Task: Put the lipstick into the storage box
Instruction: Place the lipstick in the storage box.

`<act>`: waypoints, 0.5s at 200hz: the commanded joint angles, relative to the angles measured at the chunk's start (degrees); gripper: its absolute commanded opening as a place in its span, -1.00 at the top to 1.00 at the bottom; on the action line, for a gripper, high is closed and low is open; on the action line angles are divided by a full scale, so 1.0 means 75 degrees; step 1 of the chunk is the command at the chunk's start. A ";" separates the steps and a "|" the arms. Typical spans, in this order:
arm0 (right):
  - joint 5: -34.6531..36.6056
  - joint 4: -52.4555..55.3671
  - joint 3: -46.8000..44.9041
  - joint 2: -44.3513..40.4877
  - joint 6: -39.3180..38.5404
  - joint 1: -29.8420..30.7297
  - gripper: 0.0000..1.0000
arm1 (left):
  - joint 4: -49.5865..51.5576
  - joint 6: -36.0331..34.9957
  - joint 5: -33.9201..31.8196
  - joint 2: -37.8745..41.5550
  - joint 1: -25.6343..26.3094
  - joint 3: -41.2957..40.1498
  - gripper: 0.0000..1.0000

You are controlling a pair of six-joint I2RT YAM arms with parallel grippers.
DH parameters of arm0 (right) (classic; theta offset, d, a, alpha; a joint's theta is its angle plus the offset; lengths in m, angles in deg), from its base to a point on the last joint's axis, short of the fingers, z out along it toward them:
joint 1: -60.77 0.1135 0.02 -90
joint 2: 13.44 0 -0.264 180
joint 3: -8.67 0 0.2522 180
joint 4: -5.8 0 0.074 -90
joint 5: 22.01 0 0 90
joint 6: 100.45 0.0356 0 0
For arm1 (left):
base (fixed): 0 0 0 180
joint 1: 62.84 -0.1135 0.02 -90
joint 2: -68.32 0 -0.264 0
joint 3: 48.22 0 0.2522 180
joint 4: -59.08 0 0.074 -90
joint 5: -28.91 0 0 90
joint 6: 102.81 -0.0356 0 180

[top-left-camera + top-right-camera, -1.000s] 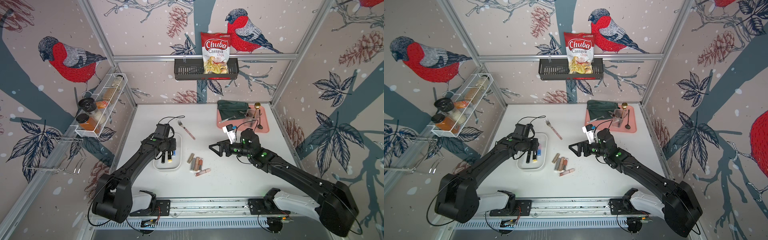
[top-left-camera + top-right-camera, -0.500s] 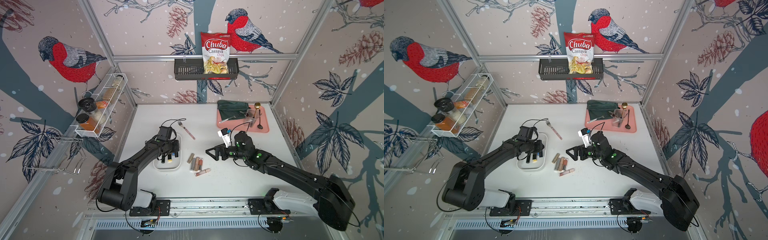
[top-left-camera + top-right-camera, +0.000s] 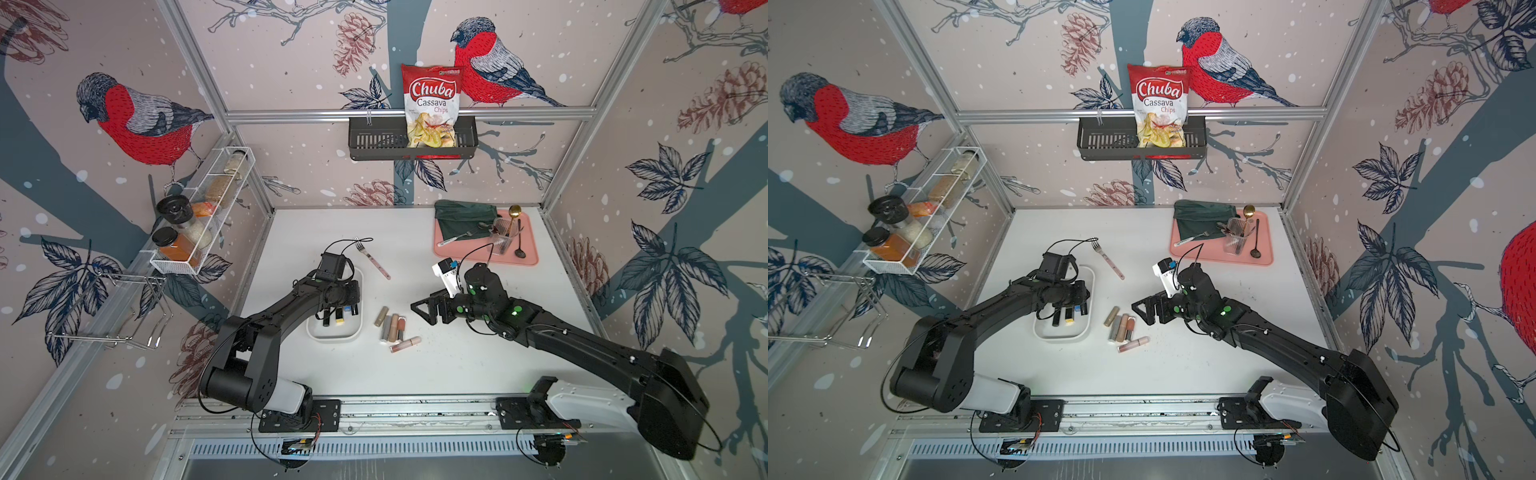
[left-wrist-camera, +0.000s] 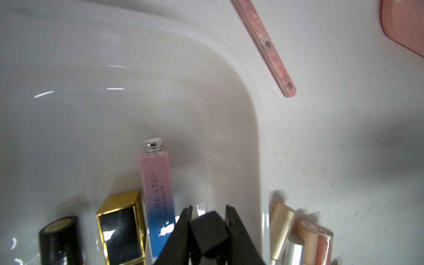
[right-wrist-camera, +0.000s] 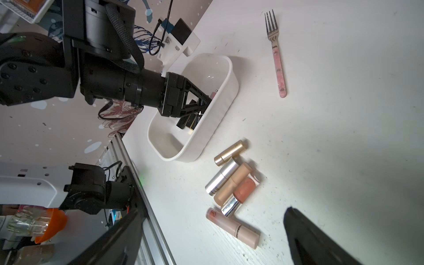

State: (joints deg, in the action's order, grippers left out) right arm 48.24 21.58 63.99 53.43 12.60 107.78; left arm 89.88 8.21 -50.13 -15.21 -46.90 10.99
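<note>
Descent done on the left: left pincer (image 4: 208, 207) has dropped from above the storage box (image 3: 332, 336) right down inside it, nose near the floor, with a black lipstick (image 4: 210, 231) between its fingers and three more tubes (image 4: 156, 183) lying alongside. That reads as the drop-off, so this one is as good as delivered. The fingers stand narrow, close on both sides of the tube; whether they still pinch it or have just let go, I cannot tell. Over on the right, right pincer (image 3: 427, 311) has swung in toward the row of lipsticks (image 3: 392, 328) out on the worktop (image 3: 436, 374) just beside the box, jaws wide apart and holding nothing, with five left to fetch by my count
</note>
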 commanded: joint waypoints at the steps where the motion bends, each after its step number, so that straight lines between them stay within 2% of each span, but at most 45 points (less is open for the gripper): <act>1: 0.0137 0.0348 0.0132 -0.0118 -0.0802 0.0078 -1.00 | -0.0148 -0.0014 0.0073 -0.0008 -0.0027 0.0045 0.34; 36: 0.0136 0.0419 0.0055 -0.0406 -0.2096 0.0281 -1.00 | -0.0123 -0.0019 0.0097 0.0013 -0.0020 0.0057 0.23; 82: 0.0613 0.1497 0.0151 -0.0394 -0.5318 0.0833 -1.00 | 0.0233 -0.0037 0.0183 0.0664 -0.0025 0.0291 0.15; 100: 0.0994 0.2059 0.0337 -0.0079 -0.6038 0.1004 -1.00 | 0.0412 -0.0173 0.0391 0.1219 -0.0022 0.0467 0.08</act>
State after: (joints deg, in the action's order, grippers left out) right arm 51.52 30.32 64.98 50.79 -19.12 114.22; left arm 91.21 8.19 -49.14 -9.94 -46.94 12.76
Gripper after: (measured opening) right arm 0.999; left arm 0.437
